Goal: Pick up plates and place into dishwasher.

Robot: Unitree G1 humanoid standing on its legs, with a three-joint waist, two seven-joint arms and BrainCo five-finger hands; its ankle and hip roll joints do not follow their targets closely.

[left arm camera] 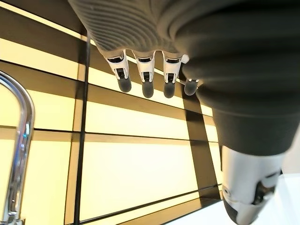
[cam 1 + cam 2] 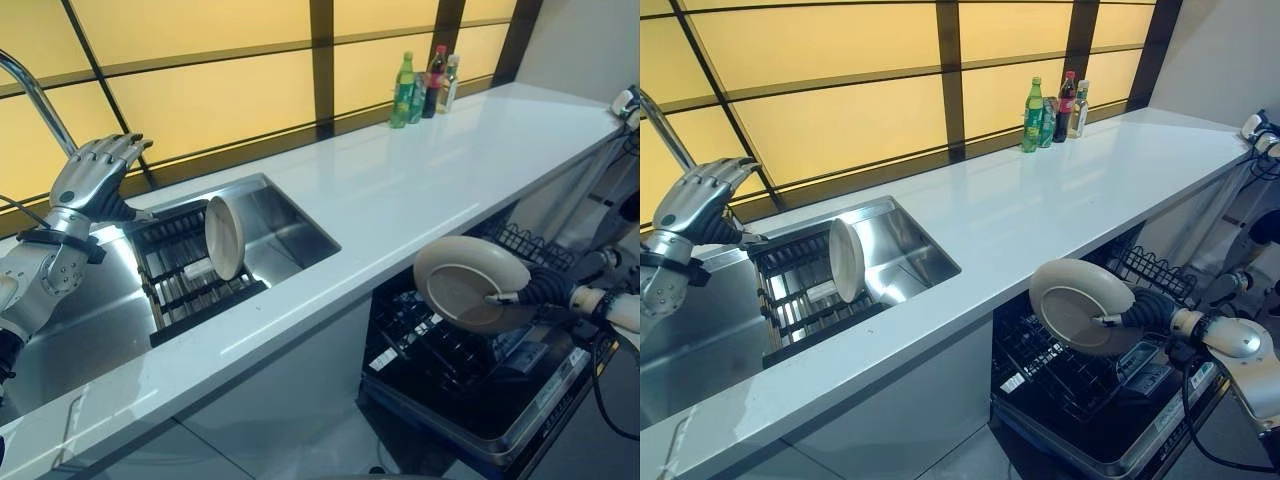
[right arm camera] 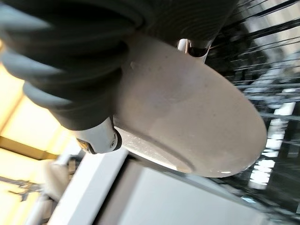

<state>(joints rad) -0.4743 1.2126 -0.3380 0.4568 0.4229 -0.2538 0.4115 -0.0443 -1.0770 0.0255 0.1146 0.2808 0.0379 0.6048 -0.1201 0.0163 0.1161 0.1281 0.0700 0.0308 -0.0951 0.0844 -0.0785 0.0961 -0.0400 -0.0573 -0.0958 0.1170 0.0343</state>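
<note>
My right hand (image 2: 1145, 312) grips one beige plate (image 2: 1072, 303) above the open dishwasher rack (image 2: 1065, 375), left hand (image 2: 95, 175) relaxed; a second plate (image 2: 224, 236) waits in the sink rack (image 2: 185, 280).

You get most of your light from the glowing amber backlit wall panels (image 2: 220, 95) behind the glossy white desk (image 2: 400, 190), which mirrors them as a pale sheen, with bright glints on the brushed steel sink basin (image 2: 285, 225). Below the desk edge the open black dishwasher rack (image 2: 1070, 375) sits in deep shade and its wires are hard to separate. In your right wrist view the round beige plate (image 3: 187, 122) is close and soft, and the background behind it streaks with blur.
</note>
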